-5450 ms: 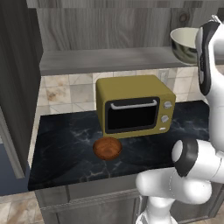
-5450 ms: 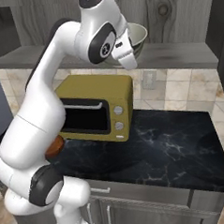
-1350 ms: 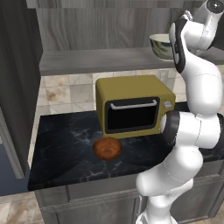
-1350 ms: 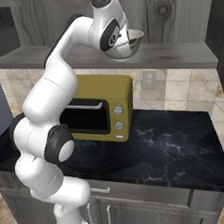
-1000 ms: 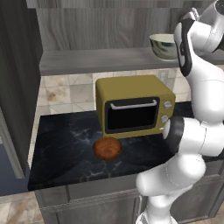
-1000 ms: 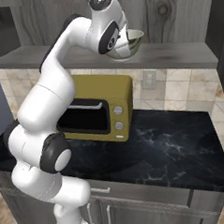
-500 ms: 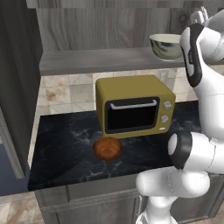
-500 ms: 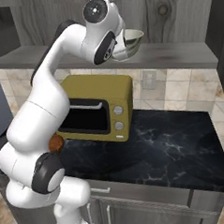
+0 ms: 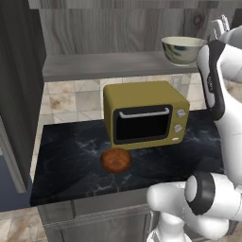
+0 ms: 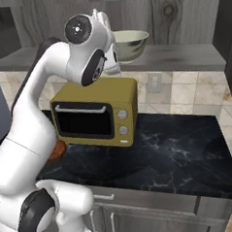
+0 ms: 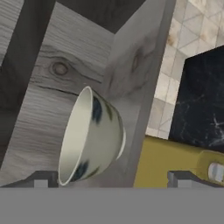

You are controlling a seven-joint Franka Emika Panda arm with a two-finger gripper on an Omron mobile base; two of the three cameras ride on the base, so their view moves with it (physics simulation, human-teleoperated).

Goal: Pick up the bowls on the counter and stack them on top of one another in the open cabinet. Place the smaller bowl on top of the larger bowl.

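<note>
The glossy cream-and-grey larger bowl [image 9: 182,49] sits at the grey wood cabinet shelf's [image 9: 108,65] front edge. Gripper [image 11: 109,178] spread wide, empty. Risk: the retreating hand clips it off.

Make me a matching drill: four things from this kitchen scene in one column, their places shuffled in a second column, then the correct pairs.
Things:
1. wide glossy cream-and-grey bowl
2. small reddish-brown bowl
3. boxy yellow microwave
4. black marble-veined counter

Places:
A. on the counter, right in front of the microwave
B. over grey cabinet fronts
C. on the grey wooden cabinet shelf
D. on the counter, below the shelf

Pairs: 1-C, 2-A, 3-D, 4-B
</note>
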